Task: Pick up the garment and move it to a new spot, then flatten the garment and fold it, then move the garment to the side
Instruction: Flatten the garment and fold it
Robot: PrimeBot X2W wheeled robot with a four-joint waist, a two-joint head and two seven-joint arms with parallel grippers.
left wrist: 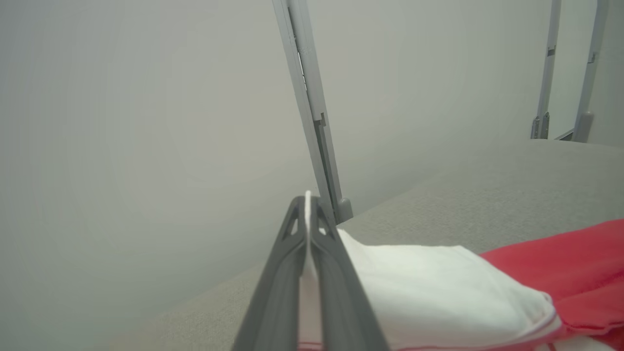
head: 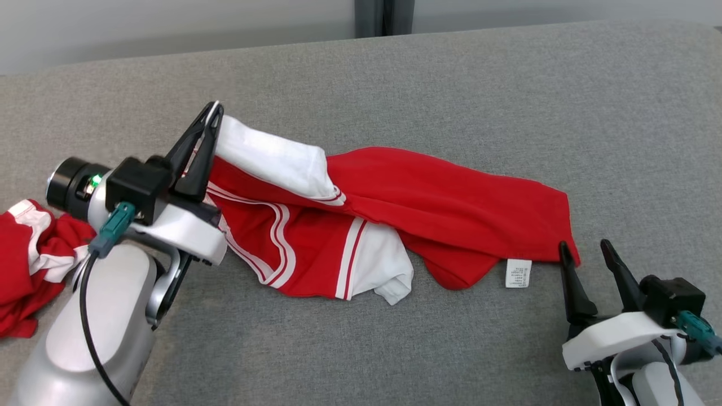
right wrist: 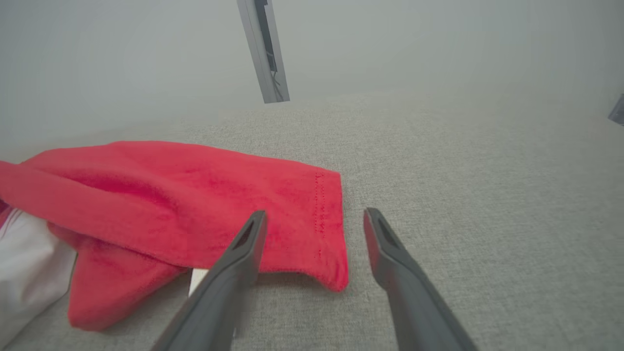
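Observation:
A red garment point(head: 428, 208) with white sleeves and white stripes lies crumpled across the grey cloth surface point(head: 451, 84). My left gripper point(head: 213, 108) is shut on the edge of one white sleeve point(head: 271, 158) and holds it raised; in the left wrist view the white cloth point(left wrist: 429, 287) is pinched between the fingers of the left gripper point(left wrist: 308, 202). My right gripper point(head: 584, 246) stands open just beside the garment's red right corner. In the right wrist view the right gripper point(right wrist: 314, 217) frames the red hem corner point(right wrist: 326, 243), apart from it. A white care label point(head: 518, 273) sticks out below the hem.
A second red and white cloth point(head: 28, 259) lies bunched at the left edge, behind my left forearm. A grey upright post point(head: 383, 17) stands behind the surface's far edge. Bare grey cloth stretches to the right point(head: 648, 141) and along the front.

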